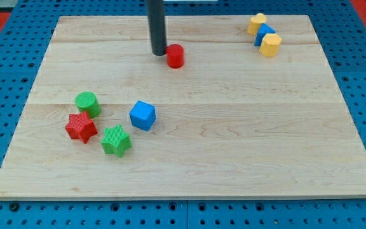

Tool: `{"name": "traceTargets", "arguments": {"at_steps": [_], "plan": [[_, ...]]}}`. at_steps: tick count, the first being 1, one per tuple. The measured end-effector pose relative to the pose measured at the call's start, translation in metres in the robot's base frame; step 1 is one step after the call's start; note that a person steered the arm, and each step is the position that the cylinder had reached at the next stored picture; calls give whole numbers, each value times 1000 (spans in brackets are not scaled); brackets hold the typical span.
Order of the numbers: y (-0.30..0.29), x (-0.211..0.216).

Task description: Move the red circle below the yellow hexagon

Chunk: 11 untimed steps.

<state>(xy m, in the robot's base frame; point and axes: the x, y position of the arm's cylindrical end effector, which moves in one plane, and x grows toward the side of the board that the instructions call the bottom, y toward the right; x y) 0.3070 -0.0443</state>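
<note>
**Board state: red circle at my tip, far edge**

No brand, label or writing is legible anywhere in view.

Near, view's lower left: 4 blocks in a loose cluster on the wooden board (234, 146), a pale plank surface with visible grain and seams. Green star (115, 140) sits closest to the view's bottom, ribbed top. Red star (81, 128) lies just beside it on the view's left, also ribbed. Green cylinder (87, 103) is touching or nearly touching the red star from above. Blue cube (142, 115) stands slightly apart on the view's right, smooth faces.

Far, view's top centre: red circle (175, 56), a short smooth cylinder. My tip (159, 53) is against its left side; contact or a hairline gap, cannot tell. The rod is dark, matte, straight. No claw is fitted, so there is no open or closed condition to record.

Far, view's top right: 3 blocks in a touching diagonal row. Yellow hexagon (271, 45) lowest, a blue block (265, 34) in the middle, a second yellow block (256, 23) uppermost; shapes of these 2 unclear. The red circle is well apart from them, to the view's left.

Around the board: blue perforated base (5, 57).
</note>
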Motion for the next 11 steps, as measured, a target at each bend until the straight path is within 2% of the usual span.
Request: {"name": "traceTargets", "arguments": {"at_steps": [1,3,4,5,6,7,8,10,11], "plan": [[-14,15],[101,-13],[95,15],[106,25],[80,33],[84,51],[101,53],[180,43],[160,44]]}}
